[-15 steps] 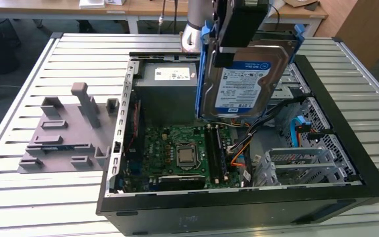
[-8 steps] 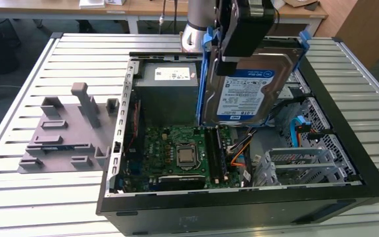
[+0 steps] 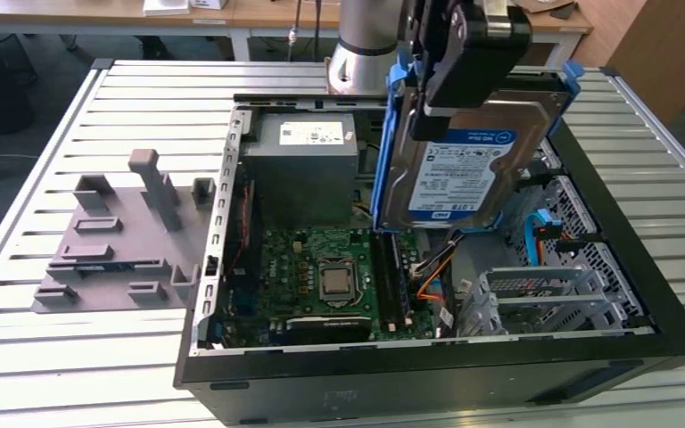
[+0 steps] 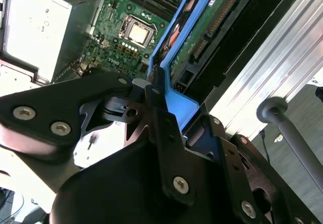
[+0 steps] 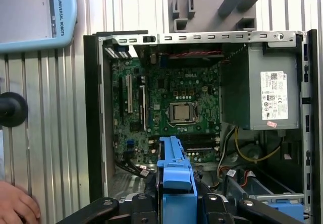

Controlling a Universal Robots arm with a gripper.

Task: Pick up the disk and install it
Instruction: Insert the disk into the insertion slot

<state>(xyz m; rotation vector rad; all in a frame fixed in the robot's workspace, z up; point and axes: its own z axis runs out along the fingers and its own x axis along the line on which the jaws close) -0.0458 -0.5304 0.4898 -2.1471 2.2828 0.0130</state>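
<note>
The disk [image 3: 471,174] hangs upright above the open computer case [image 3: 438,379], its white-and-blue label facing the exterior camera and blue carrier rails along its sides. My gripper [image 3: 467,94] is shut on the disk's upper end. In the second wrist view the black fingers [image 4: 157,100] clamp the blue rail [image 4: 176,103], and the green motherboard lies beyond it. The first wrist view looks down past the blue rail [image 5: 174,176] into the case.
Inside the case are a grey power supply box [image 3: 307,169], the motherboard [image 3: 325,276] and a grey drive cage with blue tabs [image 3: 557,290]. A grey fixture [image 3: 122,241] sits on the slatted table at the exterior view's left. A person's hand [image 5: 15,206] rests beside the case.
</note>
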